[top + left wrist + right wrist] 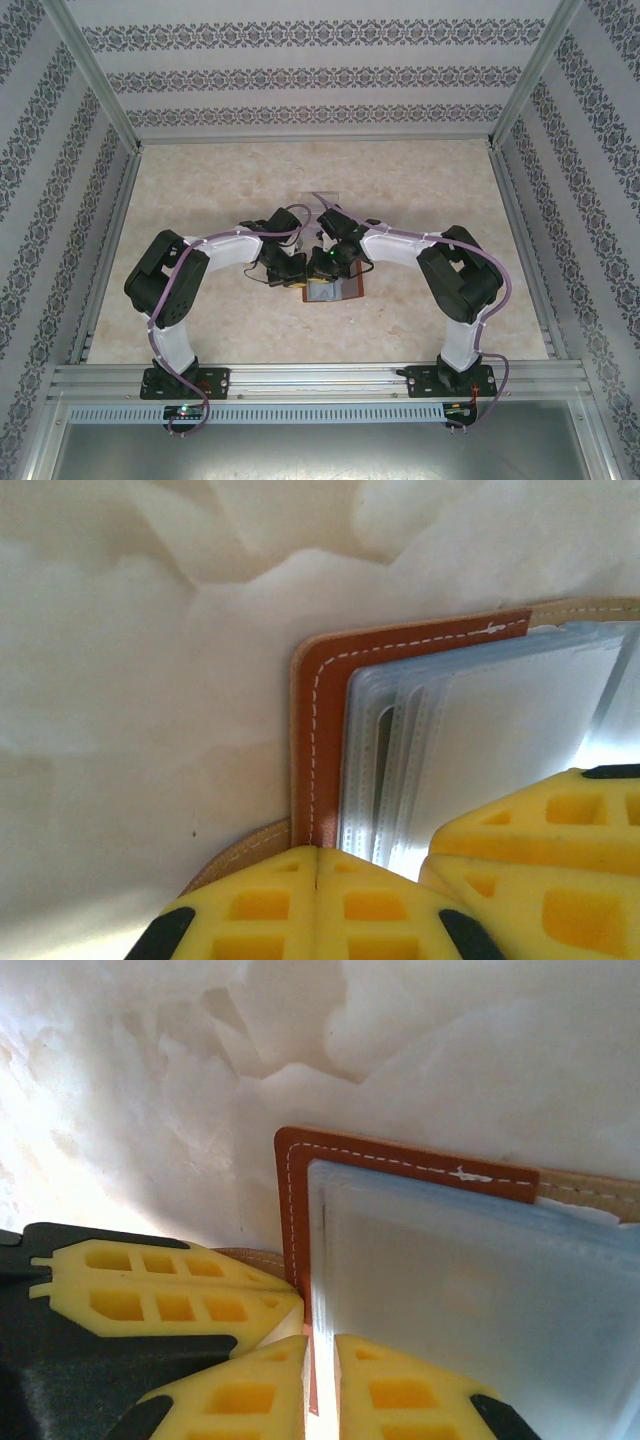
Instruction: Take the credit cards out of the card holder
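While the left gripper (315, 865) is clenched on the wallet (322, 695) corner, the right gripper (322, 1352) straddles the wallet's edge just beside it.

Pale marbled table (200, 200) between patterned walls (300, 70), aluminium rails (320, 375) along its near edge.

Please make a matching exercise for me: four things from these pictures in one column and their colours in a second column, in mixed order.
Things:
1. card holder
2. inner pockets
3. left end effector
4. table

Colours:
a. yellow
b. cream, marbled
c. reddish-brown with white stitching
d. pale blue-grey

Pairs: 1-c, 2-d, 3-a, 4-b
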You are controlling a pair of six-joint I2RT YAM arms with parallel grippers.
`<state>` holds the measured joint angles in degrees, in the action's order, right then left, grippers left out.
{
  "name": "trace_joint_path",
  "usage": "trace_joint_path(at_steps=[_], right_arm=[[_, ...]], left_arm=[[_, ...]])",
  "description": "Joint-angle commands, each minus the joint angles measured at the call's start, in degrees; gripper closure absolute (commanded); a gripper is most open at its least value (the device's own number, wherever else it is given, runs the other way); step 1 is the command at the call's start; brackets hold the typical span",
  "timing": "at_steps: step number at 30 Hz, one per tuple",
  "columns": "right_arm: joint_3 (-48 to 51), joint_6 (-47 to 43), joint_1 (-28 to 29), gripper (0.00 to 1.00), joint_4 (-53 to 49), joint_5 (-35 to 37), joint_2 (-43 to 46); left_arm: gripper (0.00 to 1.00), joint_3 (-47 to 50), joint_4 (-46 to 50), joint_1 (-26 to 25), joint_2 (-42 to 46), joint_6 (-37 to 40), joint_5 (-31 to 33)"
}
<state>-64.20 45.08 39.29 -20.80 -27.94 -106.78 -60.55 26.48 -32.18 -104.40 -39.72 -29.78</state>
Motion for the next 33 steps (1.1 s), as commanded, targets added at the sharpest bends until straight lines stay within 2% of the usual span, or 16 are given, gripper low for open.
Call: trace_joint_path(at_steps=[1, 33], right_arm=[[0.9, 0.1, 0.8, 0.84, -1.0, 0.2, -0.8], [-8.3, -6.6, 3.2, 0.67, -23.0, 17.7, 0.0]], left_arm=[[0.97, 1.6, -0.1, -0.5, -0.8, -0.3, 0.4], [0.97, 0.4, 0.1, -0.4, -1.6, 0.5, -0.2]])
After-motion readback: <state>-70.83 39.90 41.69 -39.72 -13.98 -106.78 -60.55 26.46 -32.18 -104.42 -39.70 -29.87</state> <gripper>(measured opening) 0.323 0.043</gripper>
